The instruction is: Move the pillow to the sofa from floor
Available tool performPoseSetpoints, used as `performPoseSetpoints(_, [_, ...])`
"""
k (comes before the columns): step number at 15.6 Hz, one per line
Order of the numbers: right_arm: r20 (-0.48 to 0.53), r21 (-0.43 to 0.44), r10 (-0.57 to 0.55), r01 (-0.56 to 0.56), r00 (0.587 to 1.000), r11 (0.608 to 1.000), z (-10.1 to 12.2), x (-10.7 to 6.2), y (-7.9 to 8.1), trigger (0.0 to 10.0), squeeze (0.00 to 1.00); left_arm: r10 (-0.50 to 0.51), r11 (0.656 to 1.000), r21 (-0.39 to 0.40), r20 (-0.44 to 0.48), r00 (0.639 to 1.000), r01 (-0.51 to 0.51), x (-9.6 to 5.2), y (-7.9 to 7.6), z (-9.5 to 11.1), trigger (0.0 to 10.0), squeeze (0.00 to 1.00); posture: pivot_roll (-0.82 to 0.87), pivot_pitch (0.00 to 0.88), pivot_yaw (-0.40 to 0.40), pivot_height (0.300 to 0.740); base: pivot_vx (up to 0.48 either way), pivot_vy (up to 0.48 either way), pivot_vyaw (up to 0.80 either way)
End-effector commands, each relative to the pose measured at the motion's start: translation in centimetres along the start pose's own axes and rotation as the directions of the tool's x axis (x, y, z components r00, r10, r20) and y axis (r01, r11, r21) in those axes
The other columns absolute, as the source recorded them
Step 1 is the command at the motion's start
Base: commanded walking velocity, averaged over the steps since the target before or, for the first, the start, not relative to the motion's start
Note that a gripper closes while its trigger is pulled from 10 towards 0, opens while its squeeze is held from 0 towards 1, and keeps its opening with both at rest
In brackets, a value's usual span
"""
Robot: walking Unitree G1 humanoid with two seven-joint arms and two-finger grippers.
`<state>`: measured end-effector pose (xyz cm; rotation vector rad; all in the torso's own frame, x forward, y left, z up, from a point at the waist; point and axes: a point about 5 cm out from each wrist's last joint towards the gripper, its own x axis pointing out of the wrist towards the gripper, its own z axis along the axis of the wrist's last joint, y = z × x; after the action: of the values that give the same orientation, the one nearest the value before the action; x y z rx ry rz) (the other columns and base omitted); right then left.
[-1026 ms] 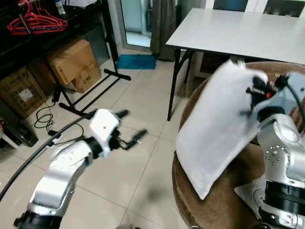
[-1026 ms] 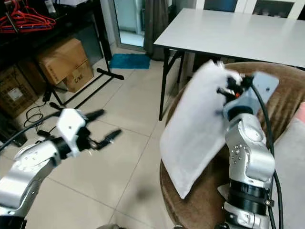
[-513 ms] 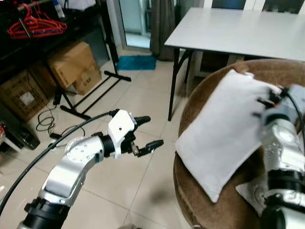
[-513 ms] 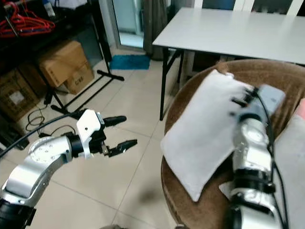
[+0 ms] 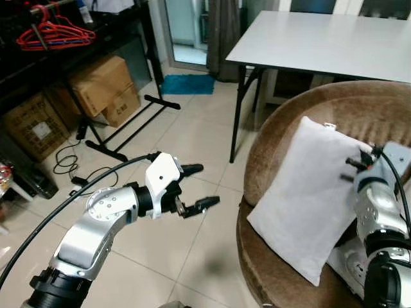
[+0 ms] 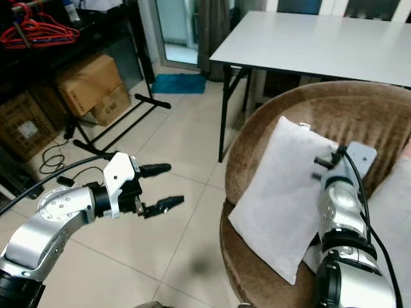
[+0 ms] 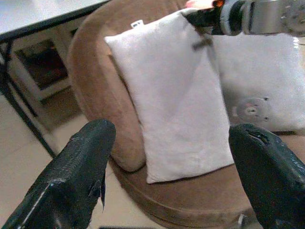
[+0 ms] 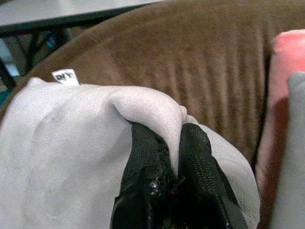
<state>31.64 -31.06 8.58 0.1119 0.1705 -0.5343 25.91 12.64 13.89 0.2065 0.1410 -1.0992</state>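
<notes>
A white pillow leans tilted on the round brown sofa, its lower corner near the seat's front edge. My right gripper is shut on the pillow's upper right edge; in the right wrist view its fingers pinch a fold of the pillow. Out over the tiled floor, left of the sofa, my left gripper hangs open and empty. The left wrist view looks between its fingers at the pillow on the sofa.
A white table with black legs stands behind the sofa. A pink cushion lies at the sofa's right. Cardboard boxes, a black rack foot and cables crowd the floor at the left.
My right gripper has lowered the pillow from held high down onto the sofa seat. The left arm swung right toward the sofa, and the camera shifted a little.
</notes>
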Motion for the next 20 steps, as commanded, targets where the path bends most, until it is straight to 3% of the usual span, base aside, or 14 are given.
performPoseSetpoints(1, [0.041,0.01,-0.042,0.042,0.998,0.999,1.0,0.3,-0.7,10.0,0.0,-0.018,1.0,0.016,-0.009,1.0,0.018,0.0,0.1,0.3,10.0,0.0,-0.07,0.0,0.108,0.74,0.0,0.0,0.0])
performPoseSetpoints(6, [0.173,0.109,-0.139,0.122,0.975,0.987,4.2,1.0,-3.2,10.0,0.0,-0.042,0.999,0.012,-0.004,0.999,0.042,0.0,0.3,0.7,10.0,0.0,-0.08,0.0,0.117,0.74,0.0,0.0,0.0])
performPoseSetpoints(9, [0.076,0.105,-0.065,0.057,0.995,0.993,1.6,0.6,-1.7,10.0,0.0,-0.054,0.999,0.008,0.001,0.999,0.054,0.2,0.3,0.8,10.0,0.0,-0.08,0.0,0.117,0.74,0.0,0.0,0.0])
performPoseSetpoints(10, [0.051,0.101,-0.045,0.04,0.998,0.994,0.8,0.4,-1.4,10.0,0.92,-0.056,0.998,0.007,0.001,0.998,0.056,0.2,0.3,0.8,10.0,0.0,-0.07,0.0,0.113,0.74,0.0,0.0,0.0])
performPoseSetpoints(11, [0.066,0.104,-0.043,0.036,0.997,0.994,0.9,0.4,-1.6,10.0,1.0,-0.057,0.998,0.005,0.001,0.998,0.057,0.2,0.2,0.8,10.0,0.0,-0.07,0.0,0.109,0.74,0.0,0.0,0.0])
performPoseSetpoints(13, [0.18,-0.009,-0.116,0.12,0.977,0.993,2.7,0.4,-3.2,10.0,1.0,-0.058,0.998,-0.003,0.006,0.998,0.058,0.0,0.3,0.9,10.0,0.0,-0.07,0.0,0.104,0.74,0.0,0.0,0.0])
performPoseSetpoints(15, [0.299,0.036,-0.14,0.136,0.944,0.99,4.5,-0.2,-4.0,10.0,1.0,-0.115,0.992,-0.039,0.069,0.991,0.118,0.0,-0.1,1.6,10.0,0.0,-0.09,0.0,0.101,0.74,0.0,0.0,0.0])
performPoseSetpoints(16, [0.378,-0.006,-0.138,0.151,0.915,0.988,5.3,-1.1,-4.1,10.0,1.0,-0.141,0.989,-0.04,0.081,0.987,0.144,0.2,-0.3,1.8,10.0,0.0,-0.1,0.0,0.107,0.74,0.0,0.0,0.0])
performPoseSetpoints(17, [0.435,0.006,-0.138,0.151,0.89,0.989,6.2,-2.6,-4.0,10.0,1.0,-0.135,0.989,-0.048,0.097,0.986,0.14,0.4,-0.1,1.8,10.0,0.0,-0.13,0.0,0.118,0.74,0.0,0.0,0.0])
performPoseSetpoints(18, [0.432,0.002,-0.078,0.085,0.898,0.996,6.3,-4.1,-2.7,10.0,1.0,-0.083,0.994,-0.058,0.118,0.99,0.09,0.5,0.3,1.9,10.0,0.0,-0.14,0.0,0.125,0.74,0.0,0.0,0.0])
performPoseSetpoints(19, [0.375,-0.018,0.125,-0.128,0.919,0.992,5.3,-7.2,0.9,10.0,1.0,0.115,0.993,-0.038,0.103,0.988,-0.112,0.5,1.6,1.2,10.0,0.0,-0.17,0.0,0.135,0.74,0.0,0.0,0.0])
performPoseSetpoints(20, [0.339,-0.048,0.249,-0.248,0.907,0.968,4.2,-9.2,3.2,10.0,1.0,0.245,0.969,-0.039,0.08,0.966,-0.243,0.1,2.3,0.4,10.0,0.0,-0.17,0.0,0.138,0.74,0.0,0.0,0.0])
